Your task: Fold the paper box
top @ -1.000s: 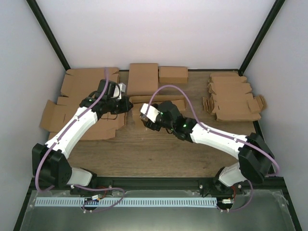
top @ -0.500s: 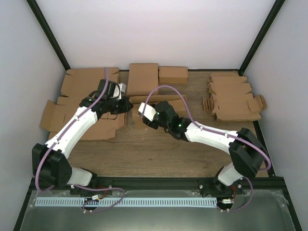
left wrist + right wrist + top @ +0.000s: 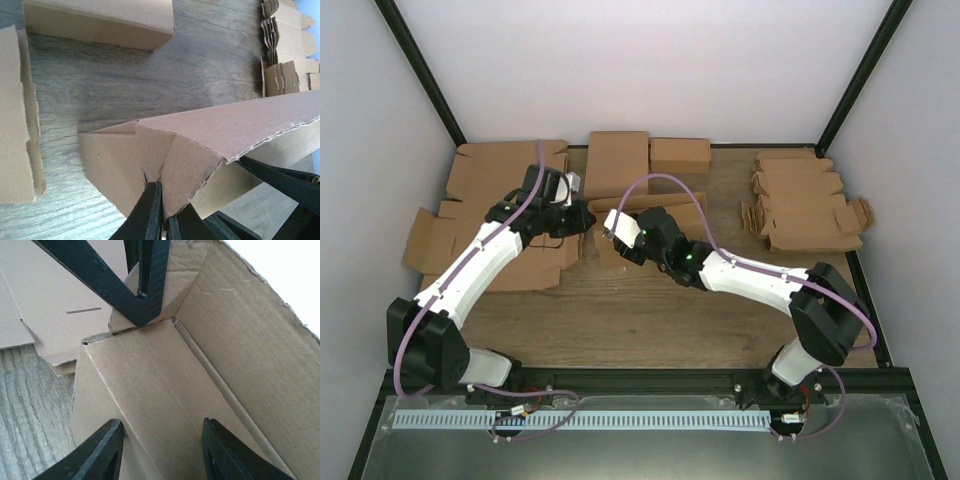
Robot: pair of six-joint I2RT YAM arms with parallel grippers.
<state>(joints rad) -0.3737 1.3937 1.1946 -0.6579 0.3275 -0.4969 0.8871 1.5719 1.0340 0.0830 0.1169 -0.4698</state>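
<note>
The paper box (image 3: 655,212), brown corrugated cardboard and partly folded, stands mid-table with its walls raised. My left gripper (image 3: 582,218) is at its left end, shut on a folded corner flap (image 3: 187,170), with the fingertips (image 3: 152,210) pinched together. My right gripper (image 3: 612,236) is open at the same end. Its two fingers (image 3: 102,452) straddle an inner panel of the box (image 3: 155,390) without pinching it. The left gripper's dark fingers (image 3: 145,280) show just beyond in the right wrist view. The box's long wall (image 3: 240,125) runs off to the right.
Large flat die-cut blanks (image 3: 500,190) lie under the left arm. A closed box (image 3: 617,163) and a smaller narrow box (image 3: 680,155) stand at the back. A stack of small notched blanks (image 3: 805,205) lies at the back right.
My right arm has moved left and farther in, bringing its open gripper up to the box's left end. The left gripper has kept its hold and not moved.
</note>
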